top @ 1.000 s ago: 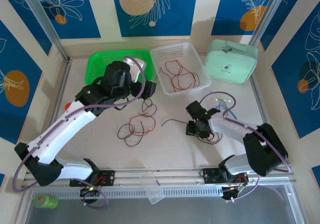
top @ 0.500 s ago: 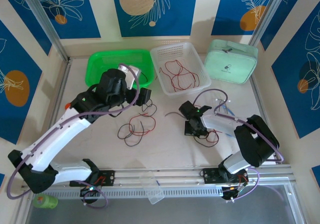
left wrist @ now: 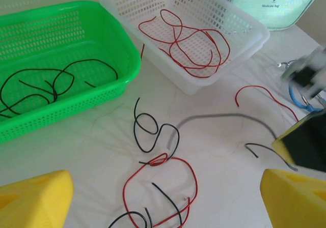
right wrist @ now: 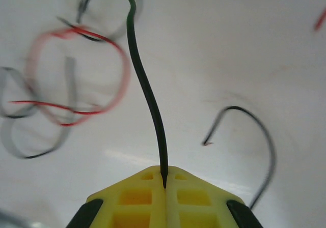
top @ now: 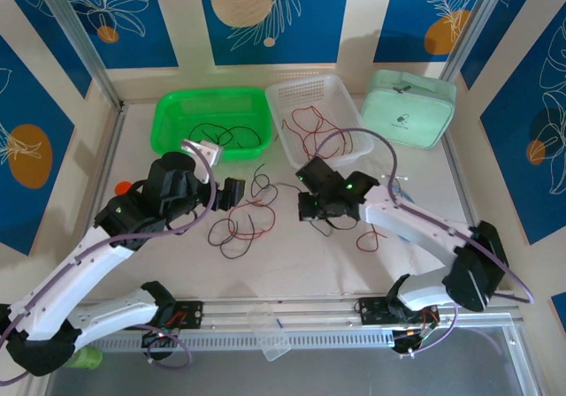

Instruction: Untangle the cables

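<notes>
Our right end effector [right wrist: 164,181], clenched on a thin black wire [right wrist: 147,93], has swung toward nine o'clock, one strand apparently freed; our left end effector [left wrist: 165,197] hangs released.

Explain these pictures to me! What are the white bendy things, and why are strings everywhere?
They are two robot arms, the left arm and the right arm, bolted to a table. One picture looks down from above. The other two come from little cameras on the wrists, so you see yellow fingers. Each arm ends in a pincher called an end effector. The right end effector is pinched shut on one black cable. The left end effector is open and holds nothing. On the table lies a tangle of red and black cables. Behind it stand a green basket with black cables, a white basket with red cables and a mint bag.
</notes>
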Motion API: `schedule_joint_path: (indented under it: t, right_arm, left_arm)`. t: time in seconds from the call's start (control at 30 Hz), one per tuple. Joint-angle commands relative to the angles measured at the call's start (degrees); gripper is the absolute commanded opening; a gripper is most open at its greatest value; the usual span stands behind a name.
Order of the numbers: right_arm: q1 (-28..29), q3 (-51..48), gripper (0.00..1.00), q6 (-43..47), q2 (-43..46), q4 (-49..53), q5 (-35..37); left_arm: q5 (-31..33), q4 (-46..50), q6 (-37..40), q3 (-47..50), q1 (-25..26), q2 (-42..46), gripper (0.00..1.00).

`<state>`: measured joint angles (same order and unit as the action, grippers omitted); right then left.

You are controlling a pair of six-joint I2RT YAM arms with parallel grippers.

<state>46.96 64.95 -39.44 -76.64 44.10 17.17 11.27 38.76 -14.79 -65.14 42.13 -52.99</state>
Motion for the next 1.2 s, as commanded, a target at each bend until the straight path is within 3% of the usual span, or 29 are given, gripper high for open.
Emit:
schedule_joint_path:
  t: [0.0,0.23,0.63,0.73,0.93,1.17]
  right_arm:
    - [0.33,3.83,0.00,1.25,3.91,3.33,-5.64]
    - [-0.09,13.54,0.00,2.51,5.49,2.50,-12.24]
    - [-4.75,30.30,0.00,7.83,-7.29,0.37,-19.42]
    - [-5.83,32.29,0.00,8.48,-7.59,0.97,-22.67]
    - [-9.98,34.36,0.00,8.18,-6.61,2.71,-36.84]
    - [-10.92,34.06,0.00,6.84,-5.63,3.28,-43.72]
  left_arm:
    - [1.04,1.05,-1.83,1.41,-0.12,2.62,0.94]
    - [-0.10,3.02,-2.62,1.01,-0.12,5.55,0.90]
    - [-1.34,5.00,0.55,1.61,-0.16,10.19,0.86]
    - [-4.75,-1.74,3.46,6.07,-0.12,9.60,0.83]
    - [-13.78,-22.85,13.13,16.93,-0.15,7.79,0.78]
    - [-12.96,-50.41,20.56,28.62,-0.09,5.35,0.79]
